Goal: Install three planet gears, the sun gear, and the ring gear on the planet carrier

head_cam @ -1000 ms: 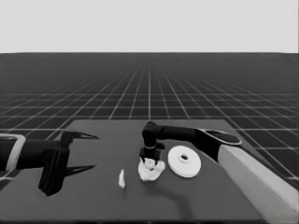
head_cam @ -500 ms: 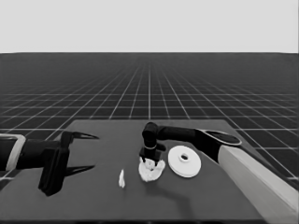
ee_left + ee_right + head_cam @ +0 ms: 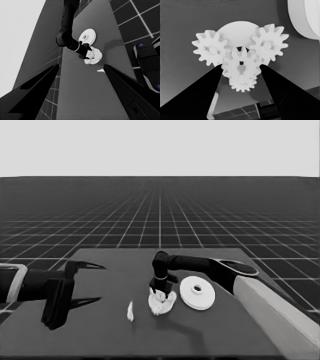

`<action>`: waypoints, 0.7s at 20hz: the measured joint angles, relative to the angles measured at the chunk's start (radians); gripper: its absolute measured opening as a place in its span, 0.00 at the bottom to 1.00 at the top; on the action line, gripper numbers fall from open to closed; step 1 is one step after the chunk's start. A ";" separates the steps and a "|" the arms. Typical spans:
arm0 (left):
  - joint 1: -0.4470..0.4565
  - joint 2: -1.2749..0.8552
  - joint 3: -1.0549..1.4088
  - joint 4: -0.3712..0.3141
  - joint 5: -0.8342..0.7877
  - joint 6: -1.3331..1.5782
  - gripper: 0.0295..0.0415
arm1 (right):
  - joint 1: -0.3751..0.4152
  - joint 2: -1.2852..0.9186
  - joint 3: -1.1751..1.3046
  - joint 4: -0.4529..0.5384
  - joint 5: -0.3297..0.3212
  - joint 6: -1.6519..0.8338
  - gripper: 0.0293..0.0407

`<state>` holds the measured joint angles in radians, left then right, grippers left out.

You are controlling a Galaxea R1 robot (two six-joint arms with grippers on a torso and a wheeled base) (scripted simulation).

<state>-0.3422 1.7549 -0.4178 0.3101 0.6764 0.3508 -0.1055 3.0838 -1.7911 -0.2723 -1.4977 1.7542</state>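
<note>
My right gripper (image 3: 160,291) reaches in from the right and stands over the smaller round part (image 3: 237,32) at mid-table. Two small gears (image 3: 211,50) (image 3: 268,45) lie on that part, and a third (image 3: 242,86) lies at its near edge. A fourth gear (image 3: 241,63) is held above the middle, not yet down between them, and the right gripper (image 3: 241,67) is shut on its sides. The larger round part (image 3: 197,292) lies flat just right of the cluster. At the table's left end my left gripper (image 3: 99,282) waits open, holding nothing.
A thin white piece (image 3: 130,311) lies left of the gear cluster (image 3: 162,302), between it and the left gripper. Dark machinery with blue lights (image 3: 147,65) shows past the table's edge in the left wrist view.
</note>
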 joint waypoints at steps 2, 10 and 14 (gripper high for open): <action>0.000 0.000 0.000 0.000 0.000 0.000 0.75 | 0.000 0.000 0.000 0.000 0.000 0.021 0.14; 0.000 0.000 0.000 0.000 0.000 0.000 0.75 | 0.000 0.000 0.000 0.000 0.000 0.105 0.14; 0.000 0.000 0.000 0.000 0.000 0.000 0.75 | 0.000 0.000 0.000 0.000 0.000 0.147 0.14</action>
<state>-0.3422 1.7549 -0.4178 0.3101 0.6764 0.3508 -0.1056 3.0839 -1.7911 -0.2723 -1.4977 1.9008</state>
